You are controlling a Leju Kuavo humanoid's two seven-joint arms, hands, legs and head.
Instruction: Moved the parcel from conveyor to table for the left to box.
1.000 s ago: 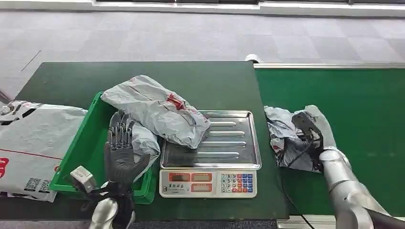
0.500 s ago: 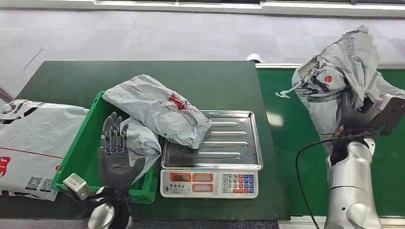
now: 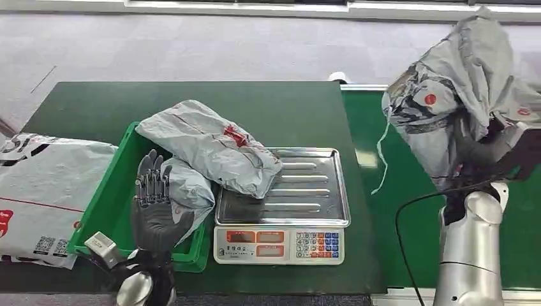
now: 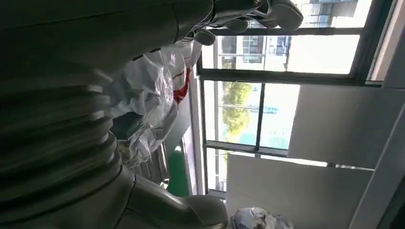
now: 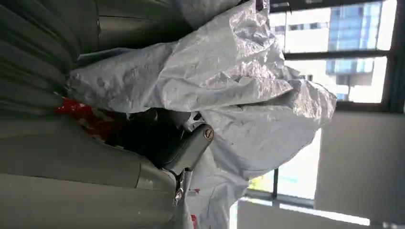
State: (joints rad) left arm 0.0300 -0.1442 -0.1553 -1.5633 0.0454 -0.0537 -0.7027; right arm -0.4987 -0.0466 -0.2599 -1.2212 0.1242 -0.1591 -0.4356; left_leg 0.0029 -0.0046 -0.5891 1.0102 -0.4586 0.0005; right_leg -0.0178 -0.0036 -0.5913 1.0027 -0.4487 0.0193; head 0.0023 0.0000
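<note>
My right hand (image 3: pixel 491 150) grips parcel (image 3: pixel 456 95) high above conveyor (image 3: pixel 408 210), fingers probably buried in folds. Swing across to table (image 3: pixel 281 108), clear scale (image 3: pixel 284 197), set down gently. Left hand (image 3: pixel 154 204) open, empty, over bin (image 3: pixel 108 197).

Crinkled plastic parcel (image 3: pixel 456 95) (glossy grey)

Parcel-sorting station in an office-like hall, green conveyor belt (image 3: pixel 408 185) beside a green table (image 3: pixel 191 105), electronic weighing scale (image 3: pixel 281 204), green crate (image 3: pixel 108 197) (holding grey mailer bags (image 3: pixel 210 146)), grey carpet tiles (image 3: pixel 191 44), large windows (image 4: pixel 267 90)
</note>
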